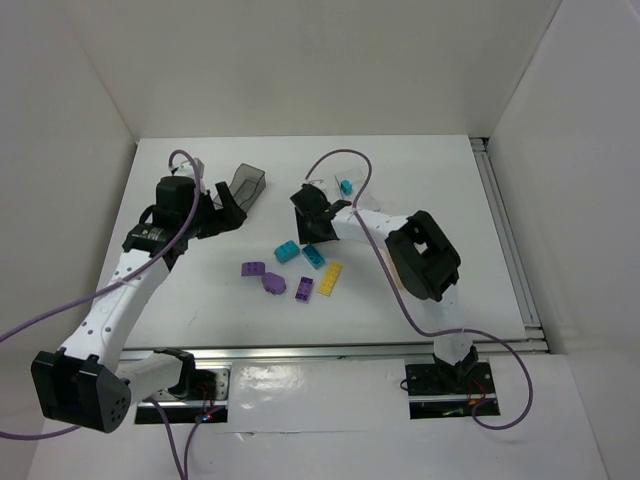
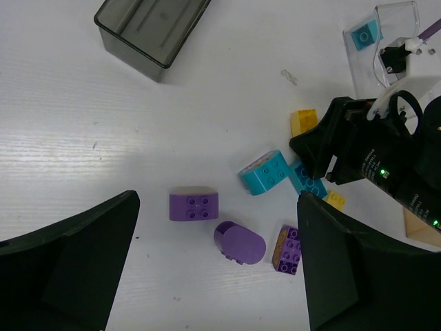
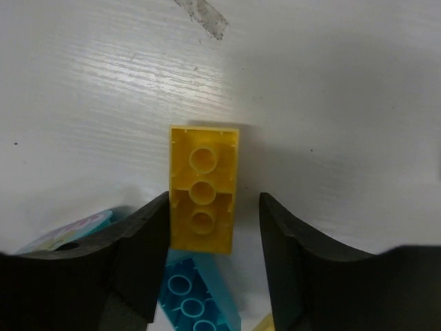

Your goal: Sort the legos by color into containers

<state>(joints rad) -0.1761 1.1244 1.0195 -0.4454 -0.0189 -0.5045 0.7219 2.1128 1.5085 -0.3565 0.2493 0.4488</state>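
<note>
White worktop [image 1: 420, 160], enclosed by white walls on three sides, carried everything we recorded. Containers: we listed a smoky dark grey tub [image 1: 248, 185] at the far left and a clear tub [image 2: 406, 21] at the far centre, apart from each other. A lone teal brick [image 2: 363, 34] lay inside the clear tub, underside up. Loose legos sat clustered at mid worktop between the two arms. We counted a purple brick [image 2: 194, 205], a rounded purple piece [image 2: 240, 243] just beside it, and a small purple brick [image 2: 289, 249] with a yellowish side face. With them were a printed teal brick [image 2: 265, 172], a second teal brick [image 2: 306, 181] touching it, and a long yellow brick [image 1: 330, 278] at the near right of the cluster. A yellow brick [image 3: 203, 189] lay underside up at the cluster's far edge. A tan shape [image 2: 419, 233] showed behind the right arm, too hidden for us to identify. The left hand [image 2: 219, 200] hung above the worktop between the dark tub and the cluster, fingers spread wide, grasping nothing. The right hand [image 3: 213, 200] was down over the yellow brick, its fingers [image 3: 141, 255] straddling it. One finger stood at the brick's long edge, though we could not tell whether it touched. A strip of worktop showed between the brick and the other finger, so we entered this hand as closing, not yet clamped. The second teal brick lay just beside the yellow brick's near end.
</note>
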